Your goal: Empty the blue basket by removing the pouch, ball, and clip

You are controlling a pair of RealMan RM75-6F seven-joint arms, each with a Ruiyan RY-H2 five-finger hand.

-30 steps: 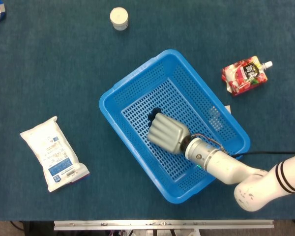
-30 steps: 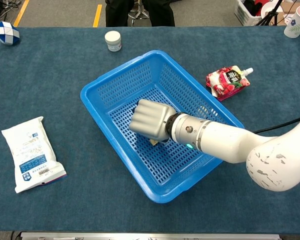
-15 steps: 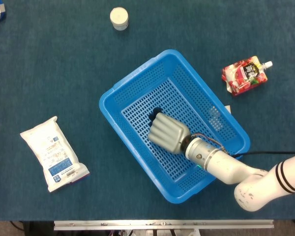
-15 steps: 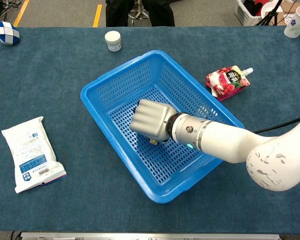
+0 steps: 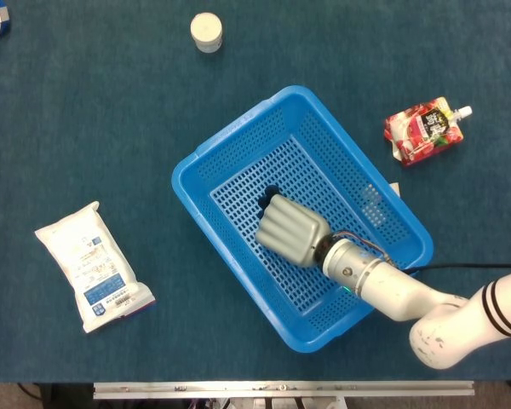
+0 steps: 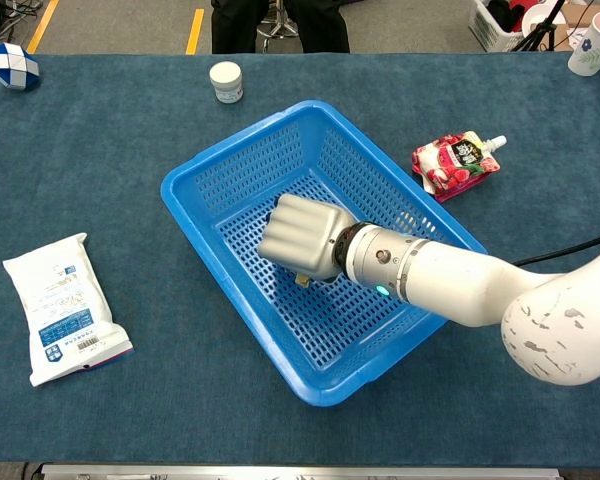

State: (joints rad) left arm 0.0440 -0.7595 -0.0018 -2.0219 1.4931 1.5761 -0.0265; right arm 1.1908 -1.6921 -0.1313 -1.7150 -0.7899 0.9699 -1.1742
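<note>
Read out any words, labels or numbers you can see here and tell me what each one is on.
None can be read.
White packet: blue label and a barcode, print too small.
Red drink pouch: dark label by the spout, blurred.
White jar: no text visible.
Right hand and blue basket: no markings seen.

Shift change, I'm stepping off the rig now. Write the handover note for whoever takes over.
Left robot hand: not in view.
Right robot hand: inside the blue basket, fingers curled down near its floor. A small tan item peeks out beside it, possibly the clip; grip unclear.
Done: red pouch lies on the table right of the basket; blue-and-white ball sits at the far left corner.
Left: get that item out.
</note>
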